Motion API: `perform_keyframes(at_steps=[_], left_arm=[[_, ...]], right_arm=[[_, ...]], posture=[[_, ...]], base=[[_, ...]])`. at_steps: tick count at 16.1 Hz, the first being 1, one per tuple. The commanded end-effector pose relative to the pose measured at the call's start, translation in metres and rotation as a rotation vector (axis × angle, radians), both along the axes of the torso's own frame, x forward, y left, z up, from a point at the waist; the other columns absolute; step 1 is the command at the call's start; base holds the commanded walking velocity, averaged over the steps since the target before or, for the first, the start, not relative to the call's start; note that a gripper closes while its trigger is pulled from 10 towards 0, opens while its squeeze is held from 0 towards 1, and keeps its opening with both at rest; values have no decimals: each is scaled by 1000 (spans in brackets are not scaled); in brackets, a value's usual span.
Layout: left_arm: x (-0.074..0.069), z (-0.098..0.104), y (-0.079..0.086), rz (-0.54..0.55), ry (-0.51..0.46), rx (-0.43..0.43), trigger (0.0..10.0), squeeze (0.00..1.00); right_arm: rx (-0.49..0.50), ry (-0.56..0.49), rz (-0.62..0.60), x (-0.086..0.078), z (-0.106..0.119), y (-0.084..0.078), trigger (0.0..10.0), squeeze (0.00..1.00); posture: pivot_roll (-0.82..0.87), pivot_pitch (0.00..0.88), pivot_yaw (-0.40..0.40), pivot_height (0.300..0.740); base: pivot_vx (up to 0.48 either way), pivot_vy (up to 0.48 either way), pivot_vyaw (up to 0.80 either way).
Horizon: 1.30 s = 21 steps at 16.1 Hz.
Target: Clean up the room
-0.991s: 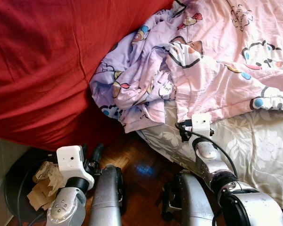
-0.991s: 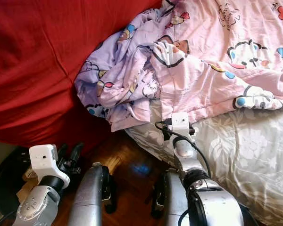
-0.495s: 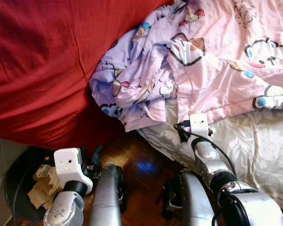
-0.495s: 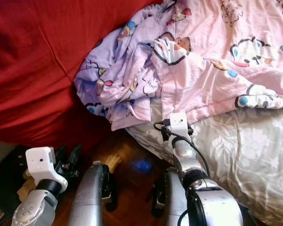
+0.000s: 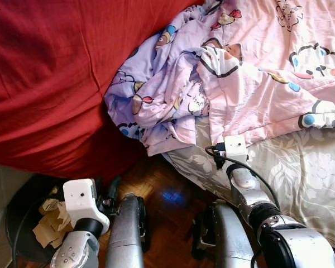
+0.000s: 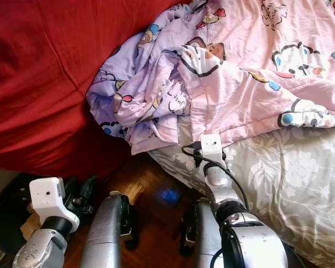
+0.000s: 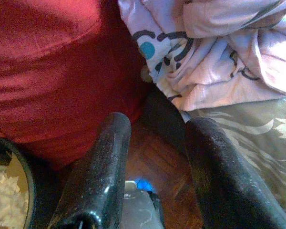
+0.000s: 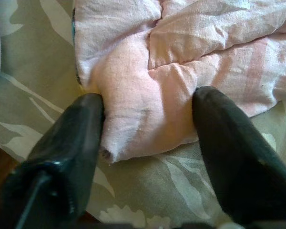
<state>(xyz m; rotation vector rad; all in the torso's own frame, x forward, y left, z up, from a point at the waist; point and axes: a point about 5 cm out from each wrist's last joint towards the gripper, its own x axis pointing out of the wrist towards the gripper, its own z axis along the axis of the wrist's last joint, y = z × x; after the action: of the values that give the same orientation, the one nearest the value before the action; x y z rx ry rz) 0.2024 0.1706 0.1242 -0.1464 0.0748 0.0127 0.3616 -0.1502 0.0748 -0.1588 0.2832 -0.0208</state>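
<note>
- The right end effector is released: its two black fingers stand apart on either side of the lower corner of the pink blanket, and they are not yet closed on it.
- This corner lies on the grey flowered sheet, near the bed's lower edge (the blanket is crumpled in a heap toward the red cushion).
- Compared with a second ago, the right arm has almost not moved. It keeps pointing at the same blanket edge, so I judge that the grasp is prepared but not begun.
- The left end effector is also released and holds nothing. It hangs low over the wooden floor, beside the black bin with crumpled paper.
- The left wrist has sunk a little lower and nearer to the bin since the earlier pictures. The bedding itself has not changed.
- For the task, this means the tidying of the blanket is still all to do.
</note>
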Motion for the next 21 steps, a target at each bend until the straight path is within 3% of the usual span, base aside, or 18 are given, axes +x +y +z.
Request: perform_keyframes(at_steps=[1, 9, 10, 11, 14, 15, 16, 21], left_arm=[[-7, -3, 1, 11, 32, -5, 10000, 0], [-12, -4, -2, 3, 52, -16, 10000, 0], [-12, -4, -2, 4, 52, -15, 10000, 0], [-12, -4, -2, 5, 53, -15, 10000, 0], [-14, -4, -2, 7, 56, -17, 10000, 0], [-15, -4, -2, 9, 59, -16, 10000, 0], [-16, -5, -2, 11, 60, -16, 10000, 0], [-16, -5, -2, 14, 60, -16, 10000, 0]], right_arm=[[0, 79, -8, -12, -20, -2, 0, 0], [-33, 149, 3, -21, -33, -4, 0, 0], [-38, 154, 8, -21, -34, -4, 5608, 0], [-45, 165, 15, -22, -35, -3, 10000, 0], [-45, 174, 19, -23, -36, -2, 10000, 0], [-37, 176, 22, -23, -37, -1, 2784, 0], [-29, 173, 28, -23, -37, 0, 0, 0], [-32, 182, 32, -26, -40, 1, 0, 0]], posture=[[284, 583, 30, 641], [280, 601, 29, 641], [280, 603, 28, 641], [280, 604, 26, 641], [280, 607, 24, 641], [280, 609, 23, 641], [280, 609, 23, 641], [276, 605, 22, 641]], base=[[0, 0, 0], [0, 0, 0], [0, 0, 0], [0, 0, 0], [0, 0, 0], [0, 0, 0], [0, 0, 0], [0, 0, 0]])
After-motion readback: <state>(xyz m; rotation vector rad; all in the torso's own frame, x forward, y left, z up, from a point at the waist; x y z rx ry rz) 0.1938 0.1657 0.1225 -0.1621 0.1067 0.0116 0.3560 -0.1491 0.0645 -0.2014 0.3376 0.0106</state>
